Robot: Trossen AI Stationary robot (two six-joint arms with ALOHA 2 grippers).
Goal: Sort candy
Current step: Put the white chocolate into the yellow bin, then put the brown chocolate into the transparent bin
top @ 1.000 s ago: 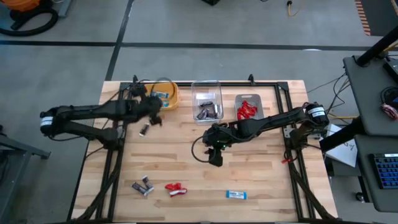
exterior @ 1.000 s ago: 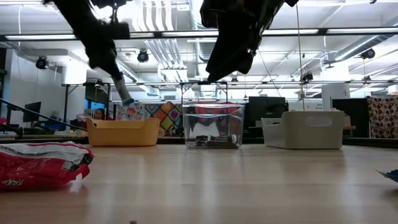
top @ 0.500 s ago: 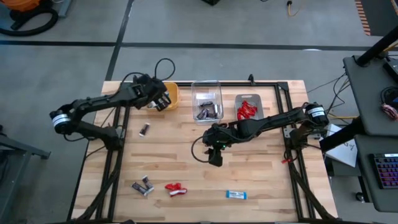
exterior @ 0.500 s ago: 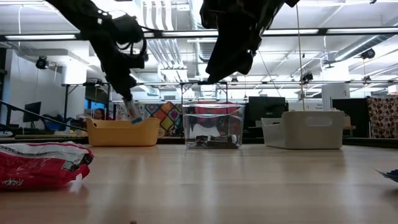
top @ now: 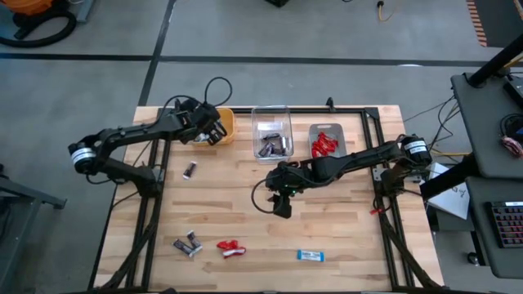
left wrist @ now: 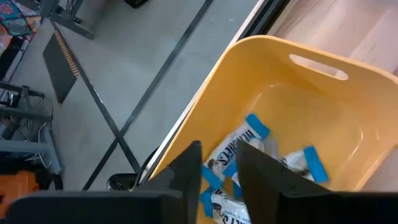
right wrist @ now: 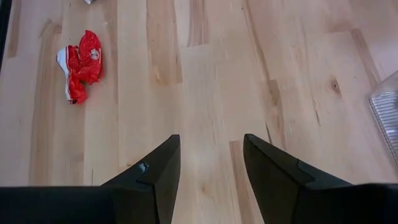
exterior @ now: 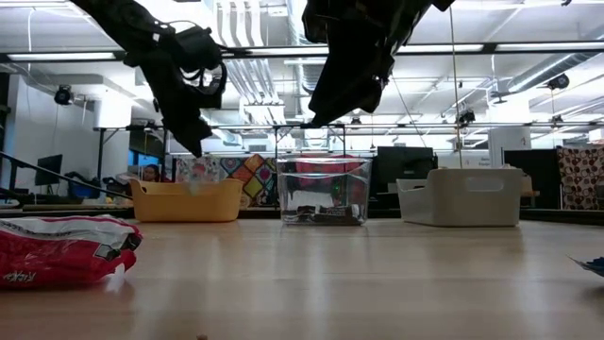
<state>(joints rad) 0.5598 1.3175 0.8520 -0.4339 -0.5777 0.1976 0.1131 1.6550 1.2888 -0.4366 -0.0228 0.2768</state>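
Overhead, the left gripper is hanging over the yellow plastic bin at the table's far edge, with the clear plastic bin and grey bin lying off to its right. One dark brown wrapped sweet is sitting on the bare wood nearer the front than that gripper, apart from it. The right gripper is hovering mid-table over bare wood; ahead of it toward the front edge are lying a bright red wrapped sweet, a pair of dark brown sweets w/ silvery ends and a blue-and-white wrapped sweet, all well apart from it.

Low view: left gripper is pointing down just above the yellow bin; right gripper is hanging above the clear bin, grey bin to one side. Red sweet is lying close to the camera.

Left wrist view: dark fingers are standing narrowly apart, nothing between them; just beyond, blue-and-white sweets are lying inside the yellow bin.

Right wrist view: fingers are standing wide, empty, over wood; red sweet is lying well ahead and off to one side, clear bin's corner showing on the other.
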